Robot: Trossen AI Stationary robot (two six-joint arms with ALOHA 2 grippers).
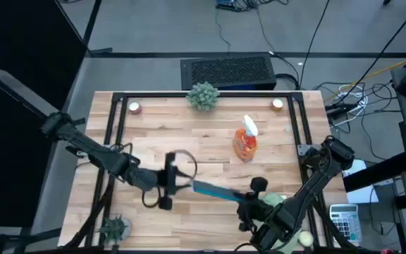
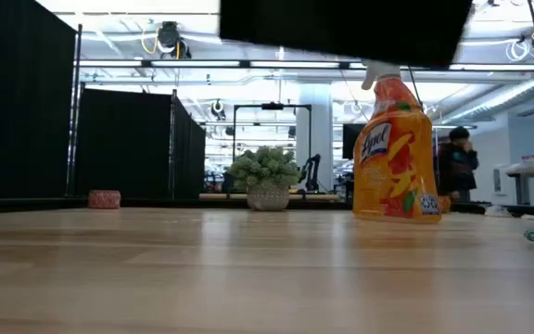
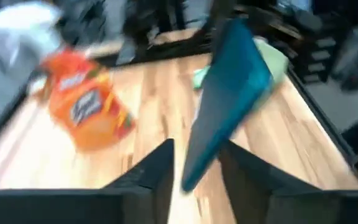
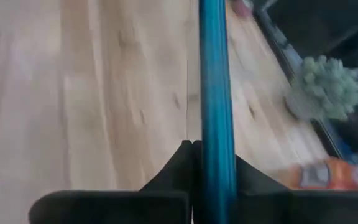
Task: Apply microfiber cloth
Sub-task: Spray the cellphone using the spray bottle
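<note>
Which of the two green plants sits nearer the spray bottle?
The round plant at the table's far edge, in the pale pot, lies nearer the spray bottle. The spikier plant sits at the near left corner, beyond the left arm.

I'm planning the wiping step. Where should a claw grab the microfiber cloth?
The microfiber cloth lies crumpled on the table, so probably pinch a raised fold from straight above. The lifted tablet crowds its side toward the table's middle.
</note>
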